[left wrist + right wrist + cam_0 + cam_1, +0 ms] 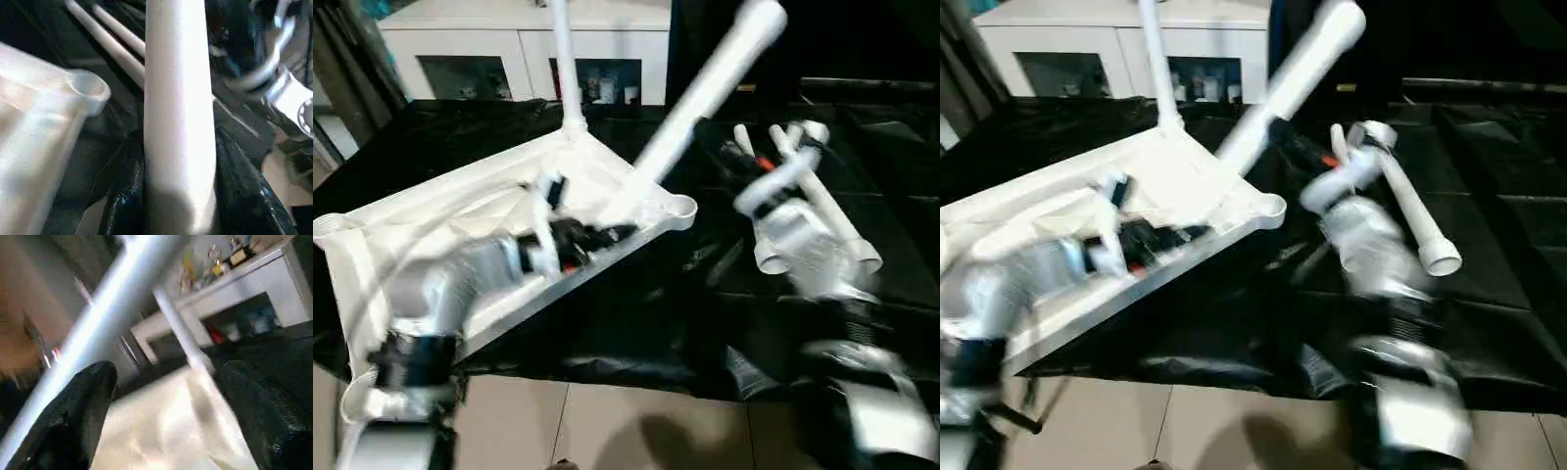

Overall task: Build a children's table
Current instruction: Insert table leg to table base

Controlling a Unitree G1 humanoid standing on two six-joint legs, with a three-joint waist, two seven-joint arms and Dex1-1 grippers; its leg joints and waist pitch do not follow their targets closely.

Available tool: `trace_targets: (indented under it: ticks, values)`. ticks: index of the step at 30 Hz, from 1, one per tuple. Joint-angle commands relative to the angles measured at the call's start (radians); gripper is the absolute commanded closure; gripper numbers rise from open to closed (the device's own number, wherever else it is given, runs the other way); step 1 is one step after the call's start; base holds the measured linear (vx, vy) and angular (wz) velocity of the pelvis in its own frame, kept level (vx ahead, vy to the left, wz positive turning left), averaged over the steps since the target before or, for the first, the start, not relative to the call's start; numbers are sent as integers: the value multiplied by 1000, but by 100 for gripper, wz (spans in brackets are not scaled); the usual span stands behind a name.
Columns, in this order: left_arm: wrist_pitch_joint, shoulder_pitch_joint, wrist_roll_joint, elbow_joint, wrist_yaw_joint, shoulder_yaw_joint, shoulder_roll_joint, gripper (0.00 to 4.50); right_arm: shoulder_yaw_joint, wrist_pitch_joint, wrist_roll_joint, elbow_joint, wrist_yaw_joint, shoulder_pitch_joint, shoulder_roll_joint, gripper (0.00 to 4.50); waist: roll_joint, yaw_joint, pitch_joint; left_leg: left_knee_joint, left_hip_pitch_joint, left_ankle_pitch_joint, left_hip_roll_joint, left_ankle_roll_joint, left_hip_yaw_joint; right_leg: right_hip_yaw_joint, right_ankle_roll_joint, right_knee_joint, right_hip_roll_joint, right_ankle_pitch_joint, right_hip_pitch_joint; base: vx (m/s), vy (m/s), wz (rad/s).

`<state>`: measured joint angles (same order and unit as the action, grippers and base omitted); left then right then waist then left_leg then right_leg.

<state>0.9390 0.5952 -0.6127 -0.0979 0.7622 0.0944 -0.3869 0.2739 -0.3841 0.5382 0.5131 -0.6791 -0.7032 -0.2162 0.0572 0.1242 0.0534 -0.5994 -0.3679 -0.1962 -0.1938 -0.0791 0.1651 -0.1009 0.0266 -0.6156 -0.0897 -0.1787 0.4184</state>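
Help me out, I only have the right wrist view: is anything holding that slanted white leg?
Observer: Yes. The left gripper is shut on the slanted leg, near its lower end.
Operator: Any legs not yet fitted?
Observer: Two loose legs lie on the black sheet, by the right arm.
Operator: Any free socket?
Observer: The corner socket nearest those legs, on the upturned tabletop, is empty.

Both forearms smear with motion blur; the upright leg (564, 69) runs off the top edge
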Motion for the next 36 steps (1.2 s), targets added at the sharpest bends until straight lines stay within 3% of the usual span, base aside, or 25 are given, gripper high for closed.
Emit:
trace_targets:
  ticks: [1, 5, 6, 7, 9, 10, 11, 12, 15, 16, 18, 19, 23, 28, 30, 31, 36]
  values:
    - [-13, 20, 4, -6, 28, -2, -1, 312, -59, 18, -48, -32, -49, -5, -14, 28, -1, 1, -81, 52, -5, -36, -12, 53, -4, 44, 218, 51, -47, -33, -85, 0, 0, 0]
    - [-13, 32, 8, -13, 61, -10, -32, 312, -164, 124, -184, -24, -91, 6, -104, 4, -1, -2, -79, 50, -3, -53, -14, 50, -1, 45, 213, 57, -51, -103, -80, 0, 0, 0]
    - [-6, 31, 7, -8, 75, -19, -41, 312, -190, 198, -244, -8, -76, 3, -123, 1, -4, -2, -80, 51, -3, -52, -15, 51, -1, 45, 212, 58, -51, -108, -79, 0, 0, 0]
    - [10, 23, 3, 9, 105, -49, -66, 312, -239, 351, -354, 13, -47, -6, -155, 0, -9, -2, -80, 50, -4, -50, -15, 46, 0, 45, 210, 57, -52, -116, -77, 0, 0, 0]
    - [15, 16, 2, 17, 116, -66, -82, 312, -262, 462, -426, 23, -7, -17, -173, 0, -6, -3, -79, 48, -2, -52, -12, 44, 2, 46, 208, 56, -50, -129, -75, 0, 0, 0]
    - [18, 13, 4, 19, 114, -71, -87, 312, -276, 534, -479, 29, 35, -27, -186, 0, -10, -3, -78, 49, -2, -51, -14, 47, 1, 47, 208, 55, -51, -127, -75, 0, 0, 0]
    - [16, 10, 11, 18, 113, -73, -92, 312, -319, 655, -599, 48, 132, -47, -226, 0, -19, 0, -76, 50, -2, -38, -15, 43, 1, 46, 204, 55, -53, -149, -73, 0, 0, 0]
    - [17, 8, 11, 19, 113, -72, -92, 312, -335, 675, -629, 52, 155, -50, -239, 0, -18, -2, -76, 48, -2, -34, -13, 41, 2, 46, 205, 54, -51, -151, -72, 0, 0, 0]
    - [30, 4, 6, 31, 120, -71, -100, 312, -405, 804, -781, 86, 281, -69, -316, 0, -30, -2, -73, 47, -6, -38, -9, 55, 4, 48, 200, 53, -48, -155, -77, 0, 0, 0]
    - [32, 5, 5, 32, 120, -71, -101, 312, -409, 813, -793, 90, 295, -72, -322, 0, -27, -1, -72, 47, -6, -40, -9, 55, 4, 48, 195, 55, -48, -165, -76, 0, 0, 0]
    - [39, 0, -2, 42, 127, -77, -109, 312, -431, 864, -867, 115, 373, -83, -350, 0, -36, -4, -72, 47, -5, -48, -9, 66, 5, 48, 188, 55, -46, -174, -75, 0, 0, 0]
    - [39, -1, -2, 43, 128, -78, -110, 312, -435, 866, -876, 115, 383, -84, -353, 0, -34, -4, -71, 46, -6, -46, -7, 67, 5, 48, 185, 53, -43, -171, -76, 0, 0, 0]
    - [44, -11, -1, 54, 148, -102, -134, 312, -498, 927, -1048, 169, 553, -119, -391, 0, -34, -8, -72, 44, -6, -45, -6, 64, 5, 48, 183, 49, -41, -155, -72, 0, 0, 0]
    - [48, -17, -1, 61, 163, -116, -144, 312, -546, 982, -1133, 245, 659, -157, -403, 0, -35, -15, -68, 43, -6, -87, -4, 54, 7, 48, 162, 52, -39, -198, -71, 0, 0, 0]
    - [49, -23, 6, 73, 175, -135, -155, 312, -559, 1008, -1165, 277, 720, -171, -406, 0, -28, -16, -68, 42, -5, -104, -3, 51, 6, 47, 157, 52, -37, -204, -70, 0, 0, 0]
    - [50, -27, 7, 78, 180, -141, -159, 312, -561, 1019, -1174, 288, 742, -175, -406, 0, -29, -17, -68, 43, -4, -105, -5, 48, 6, 48, 156, 52, -38, -203, -69, 0, 0, 0]
    - [51, -34, 11, 105, 227, -184, -198, 312, -620, 1026, -1258, 383, 810, -209, -400, 0, -30, -24, -70, 41, -6, -105, -2, 43, 6, 48, 168, 45, -35, -167, -70, 0, 0, 0]
